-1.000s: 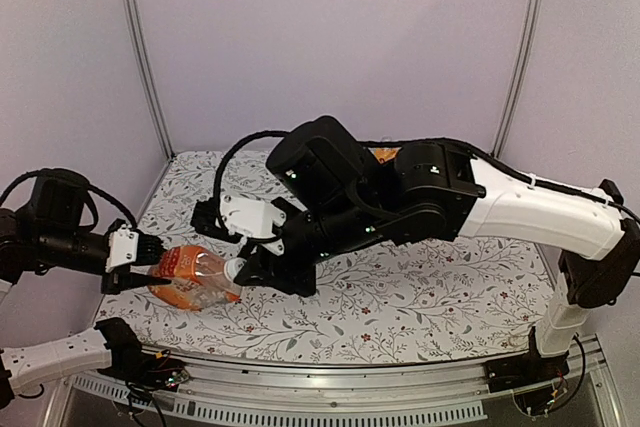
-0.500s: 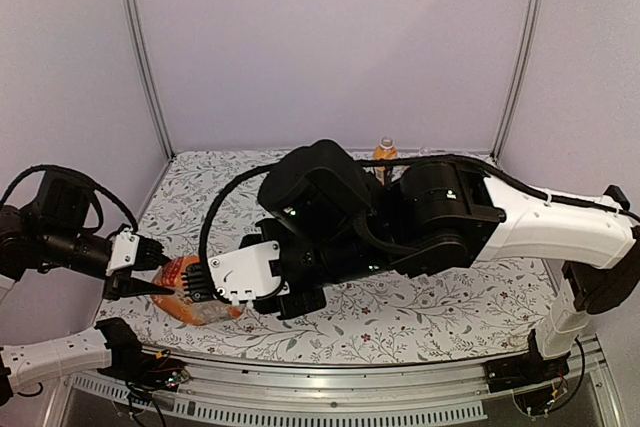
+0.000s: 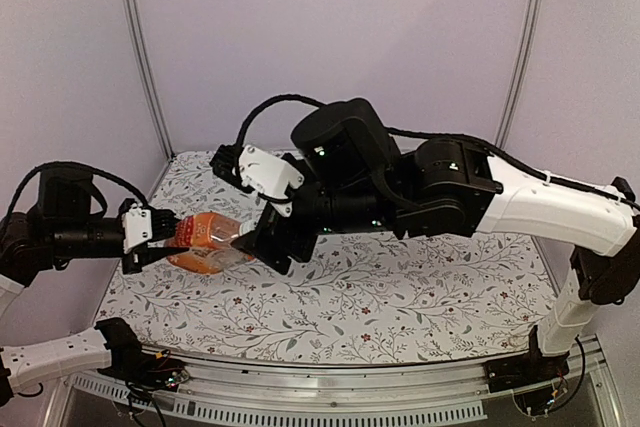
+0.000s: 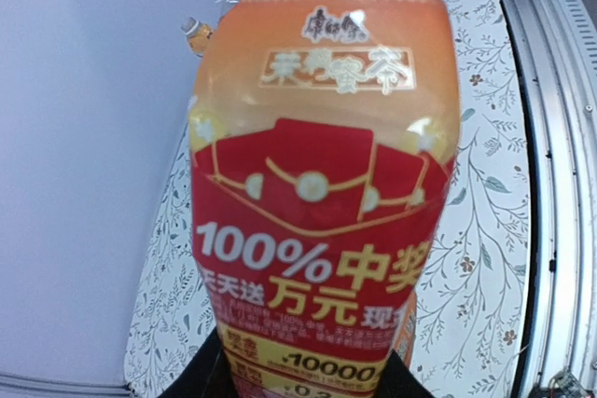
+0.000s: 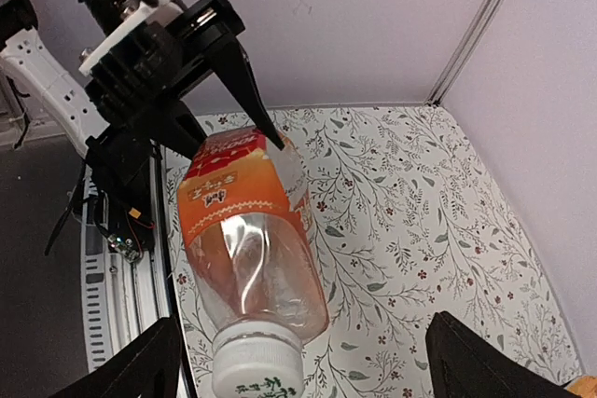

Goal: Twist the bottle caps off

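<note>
- The right claw stands wide apart, one black finger on each side of the small round white plastic screw cap. As far as its wrist view shows, neither finger touches the cap.
- The cap sits between those fingers, seated on the neck of a clear plastic bottle of orange drink with a red-and-orange label. The bottle runs straight away from this claw, roughly level.
- At the far end of the bottle from the right claw, the left claw is clamped on the labelled body, its black fingers pressing from opposite sides.
- Below both claws lies the floral-patterned table cover. The bottle looks held clear of it, though the views cannot rule out contact.
- Step in hand, as I judge it — lining up the grip on this bottle's cap, with the unscrewing already begun.
- The next move calls for closing the right claw squarely on the cap's side. It then has to turn about the bottle's axis while the left claw resists — the thin wall may buckle or spin.
- Well beyond the left claw, near the wall, stands another small orange bottle, too small to describe.
</note>
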`<state>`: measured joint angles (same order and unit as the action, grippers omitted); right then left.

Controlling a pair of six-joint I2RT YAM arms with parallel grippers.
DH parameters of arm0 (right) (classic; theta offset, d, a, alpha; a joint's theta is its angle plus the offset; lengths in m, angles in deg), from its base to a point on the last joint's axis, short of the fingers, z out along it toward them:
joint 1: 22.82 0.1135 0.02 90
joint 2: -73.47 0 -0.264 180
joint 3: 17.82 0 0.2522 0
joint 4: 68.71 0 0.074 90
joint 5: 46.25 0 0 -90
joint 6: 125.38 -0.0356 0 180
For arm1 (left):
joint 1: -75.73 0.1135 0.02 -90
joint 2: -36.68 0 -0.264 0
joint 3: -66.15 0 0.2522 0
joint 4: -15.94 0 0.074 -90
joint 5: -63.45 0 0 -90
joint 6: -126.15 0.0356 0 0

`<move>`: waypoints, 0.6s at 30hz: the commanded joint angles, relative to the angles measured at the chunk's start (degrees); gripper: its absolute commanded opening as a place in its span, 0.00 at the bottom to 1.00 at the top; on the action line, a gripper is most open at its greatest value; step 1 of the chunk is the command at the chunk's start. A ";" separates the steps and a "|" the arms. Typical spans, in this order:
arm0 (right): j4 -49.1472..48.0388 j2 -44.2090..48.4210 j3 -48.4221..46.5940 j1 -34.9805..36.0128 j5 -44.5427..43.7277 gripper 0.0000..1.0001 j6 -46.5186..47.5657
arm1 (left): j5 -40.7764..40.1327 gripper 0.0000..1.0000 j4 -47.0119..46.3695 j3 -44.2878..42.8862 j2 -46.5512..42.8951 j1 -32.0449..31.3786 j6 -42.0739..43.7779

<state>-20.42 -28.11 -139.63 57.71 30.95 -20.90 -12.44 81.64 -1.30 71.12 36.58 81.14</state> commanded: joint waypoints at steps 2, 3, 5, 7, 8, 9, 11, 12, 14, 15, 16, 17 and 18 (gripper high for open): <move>-0.42 3.49 0.64 -5.71 6.17 0.89 -27.33 | -9.51 0.06 -10.15 1.41 0.18 -0.75 -0.07; -0.43 3.57 1.11 -7.14 7.40 0.87 -33.90 | -10.19 0.06 -10.65 1.66 0.26 -0.75 0.48; -0.65 3.15 1.46 -9.09 9.92 0.80 -41.55 | -11.65 0.06 -11.83 2.27 0.48 -0.75 1.08; -0.65 1.75 0.39 -9.30 11.49 0.76 -45.74 | -12.48 0.05 -12.39 2.53 0.54 -0.75 1.51; -0.42 1.08 -0.47 -9.27 12.05 0.73 -46.43 | -12.45 0.05 -12.46 2.61 0.54 -0.75 1.51; 0.22 0.08 -1.34 -9.33 12.09 0.72 -46.79 | -12.29 0.05 -12.42 2.70 0.54 -0.77 1.57; 0.78 -1.11 -2.85 -9.31 13.92 0.68 -47.16 | -12.30 0.06 -12.44 2.79 0.67 -0.79 1.57; 0.86 -1.48 -3.24 -9.28 14.56 0.67 -47.24 | -12.53 0.06 -12.45 2.80 0.79 -0.86 1.58; 0.82 -1.96 -3.72 -9.32 15.31 0.63 -47.26 | -13.05 0.06 -12.42 2.75 1.01 -0.84 1.61; 0.82 -2.02 -3.70 -9.34 15.67 0.61 -47.26 | -13.32 0.06 -12.47 2.84 1.10 -0.83 1.64; 0.88 -1.92 -3.74 -9.27 16.03 0.59 -47.31 | -13.49 0.06 -12.47 2.88 1.08 -0.83 1.65; 0.83 -1.88 -3.63 -9.29 16.38 0.57 -47.38 | -13.57 0.05 -12.48 3.00 1.07 -0.82 1.64; 0.89 -1.87 -3.53 -9.33 16.57 0.54 -47.56 | -13.50 0.05 -12.44 3.06 1.07 -0.82 1.71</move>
<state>-20.38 -29.55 -141.77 48.23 44.61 -65.88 -24.79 70.78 0.82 71.86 36.55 82.56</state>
